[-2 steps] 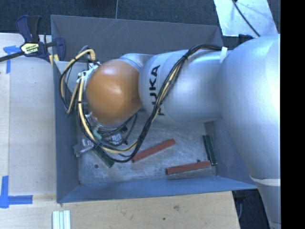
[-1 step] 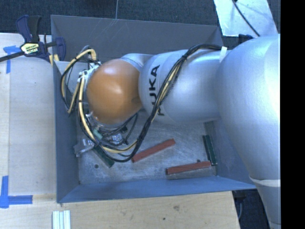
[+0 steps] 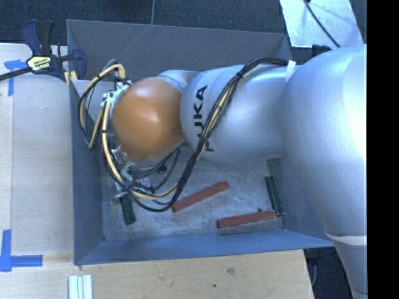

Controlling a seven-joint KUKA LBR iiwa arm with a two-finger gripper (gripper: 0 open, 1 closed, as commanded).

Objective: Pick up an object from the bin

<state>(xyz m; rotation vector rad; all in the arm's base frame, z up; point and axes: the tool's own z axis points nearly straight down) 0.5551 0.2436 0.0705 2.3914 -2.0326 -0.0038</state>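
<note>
Gripper (image 3: 126,195) hangs at eight o'clock in the grey metal bin (image 3: 87,229), open or closed I cannot tell; a reddish-brown flat bar (image 3: 201,196) lies near six o'clock

Dark floor (image 3: 206,5), perhaps carpet, spans the top, with a white sheet (image 3: 299,27) at upper right.

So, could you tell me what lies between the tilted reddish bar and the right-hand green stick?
In the camera view, only bare bin floor separates the bar and the stick.
</note>
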